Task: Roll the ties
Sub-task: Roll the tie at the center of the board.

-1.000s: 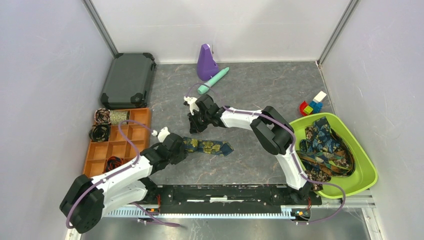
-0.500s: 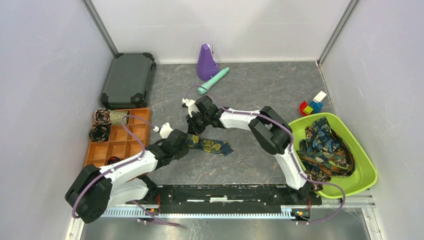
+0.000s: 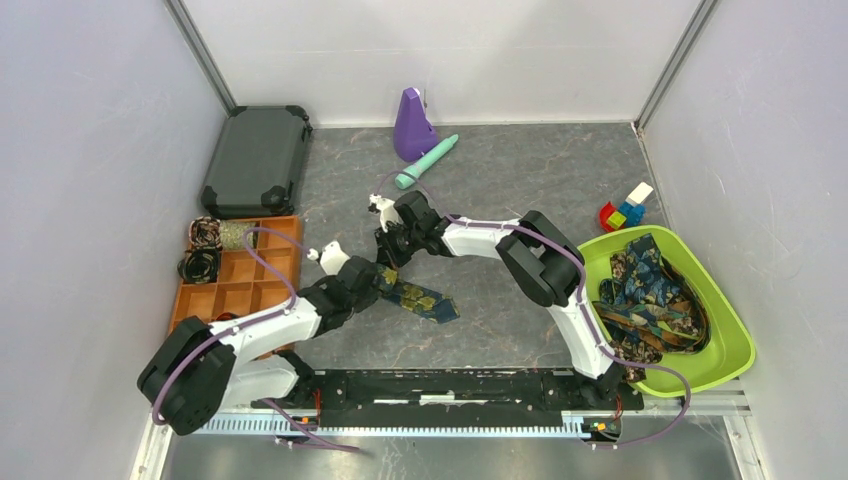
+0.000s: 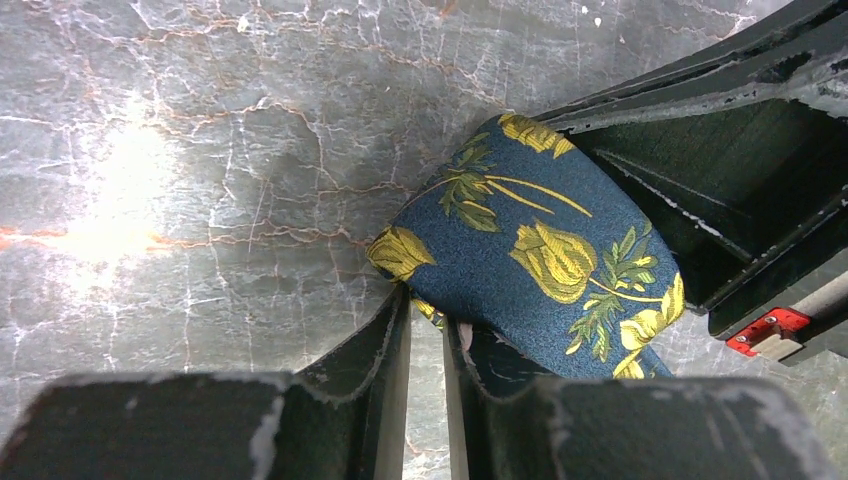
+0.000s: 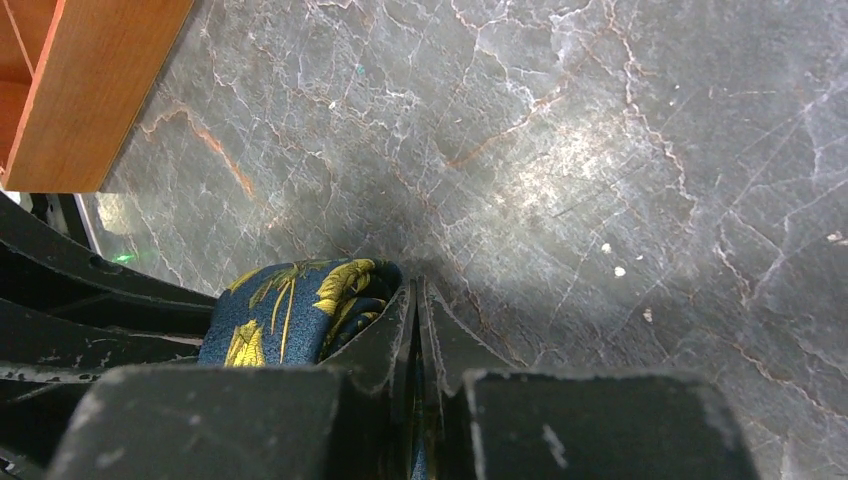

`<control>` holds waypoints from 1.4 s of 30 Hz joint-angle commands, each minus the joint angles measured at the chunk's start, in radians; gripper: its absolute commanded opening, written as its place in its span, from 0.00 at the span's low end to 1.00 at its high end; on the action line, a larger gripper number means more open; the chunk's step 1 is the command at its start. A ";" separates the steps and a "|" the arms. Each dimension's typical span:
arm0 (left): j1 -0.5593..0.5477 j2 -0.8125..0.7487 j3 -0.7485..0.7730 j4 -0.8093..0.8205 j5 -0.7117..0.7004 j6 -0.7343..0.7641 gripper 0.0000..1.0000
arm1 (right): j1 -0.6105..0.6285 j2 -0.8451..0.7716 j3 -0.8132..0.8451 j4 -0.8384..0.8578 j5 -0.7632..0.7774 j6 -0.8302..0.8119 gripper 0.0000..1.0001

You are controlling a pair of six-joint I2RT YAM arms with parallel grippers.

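Between the two dark fingers of the left gripper [image 4: 425, 312], drawn almost together with only a thin slit showing, sits the edge of a navy fabric necktie with yellow-gold flower print [image 4: 540, 255]. Pinching the cloth this way pins one side of the tie's end against slipping. Just beside it, the right gripper [image 5: 415, 292] has its fingers pressed closed. The folded end of the same tie bulges at their left side and a sliver of cloth shows in the seam between them, so it appears to clamp that fold. Two grips this close on one end suggest the first tight turn of a roll is being formed, one anchoring while the other curls.

From the grippers, the unrolled length lies flat on the grey marbled table [image 3: 520, 180], running diagonally toward the near right, its pointed tip free.

To the left stands an orange compartment tray [image 3: 280, 235] with small coiled ties [image 3: 205, 233] in its far cells, probably the place for finished rolls. Well apart on the right, a lime-green plastic basket [image 3: 738, 350] holds a loose heap of patterned ties [image 3: 650, 290], seemingly waiting their turn, so much of the task looks unfinished.
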 commanded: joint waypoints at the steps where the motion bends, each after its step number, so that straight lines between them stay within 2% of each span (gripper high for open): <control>1: -0.003 0.010 0.021 0.081 -0.047 -0.042 0.25 | 0.001 0.047 -0.036 -0.076 -0.001 0.028 0.08; 13: -0.003 -0.209 -0.077 -0.081 -0.059 -0.035 0.24 | -0.018 0.011 -0.050 -0.101 0.052 0.045 0.09; 19: -0.003 -0.355 -0.111 -0.200 -0.066 -0.036 0.24 | -0.020 -0.002 -0.023 -0.138 0.092 0.057 0.13; 23: -0.003 -0.465 -0.086 -0.295 -0.090 0.036 0.25 | -0.022 -0.006 0.039 -0.224 0.167 0.042 0.19; 28: -0.002 -0.540 -0.012 -0.415 -0.162 0.135 0.34 | -0.040 -0.033 0.102 -0.309 0.238 0.026 0.25; 32: -0.001 -0.542 0.019 -0.406 -0.175 0.213 0.44 | -0.056 -0.093 0.122 -0.350 0.279 0.017 0.37; 35: 0.000 -0.515 0.080 -0.428 -0.162 0.264 0.57 | -0.063 -0.171 0.084 -0.350 0.306 0.025 0.46; 38: 0.006 -0.468 0.152 -0.441 -0.131 0.345 0.62 | -0.062 -0.284 -0.042 -0.269 0.301 0.078 0.48; 42: 0.053 -0.396 0.223 -0.405 0.010 0.479 0.74 | -0.062 -0.468 -0.307 -0.071 0.306 0.234 0.51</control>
